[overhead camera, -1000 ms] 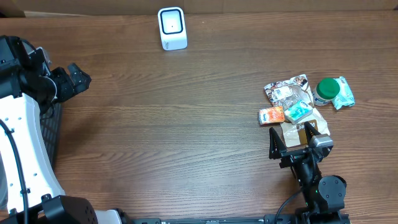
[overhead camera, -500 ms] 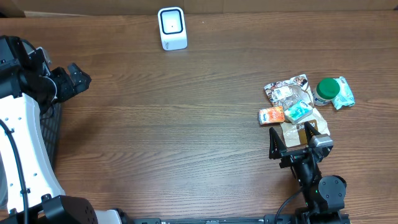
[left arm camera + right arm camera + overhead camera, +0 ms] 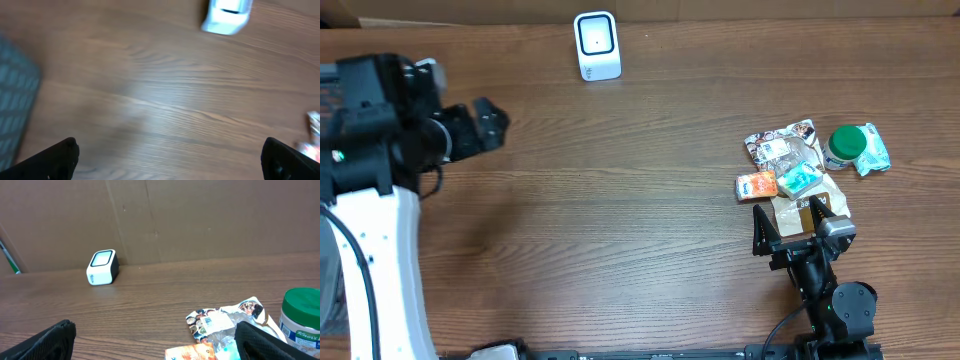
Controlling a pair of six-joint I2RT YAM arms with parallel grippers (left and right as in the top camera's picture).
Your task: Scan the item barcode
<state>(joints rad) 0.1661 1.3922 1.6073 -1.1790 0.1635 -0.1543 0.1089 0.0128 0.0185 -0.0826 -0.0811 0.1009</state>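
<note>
A white barcode scanner (image 3: 597, 45) stands at the table's far edge; it also shows in the left wrist view (image 3: 226, 16) and the right wrist view (image 3: 103, 267). The items lie in a pile at the right: a printed pouch (image 3: 782, 143), an orange packet (image 3: 757, 185), a teal packet (image 3: 799, 178), a brown pouch (image 3: 810, 205) and a green-lidded jar (image 3: 843, 147). My right gripper (image 3: 790, 222) stands open just in front of the pile, holding nothing (image 3: 157, 342). My left gripper (image 3: 490, 122) hangs open over bare wood at the far left (image 3: 170, 160).
A cardboard wall (image 3: 200, 220) closes off the back of the table. A grey gridded basket stands at the left edge. A crumpled teal wrapper (image 3: 873, 150) sits beside the jar.
My left arm has swung to the right, out over the table, within the last half second. The right arm and the items have not moved.
</note>
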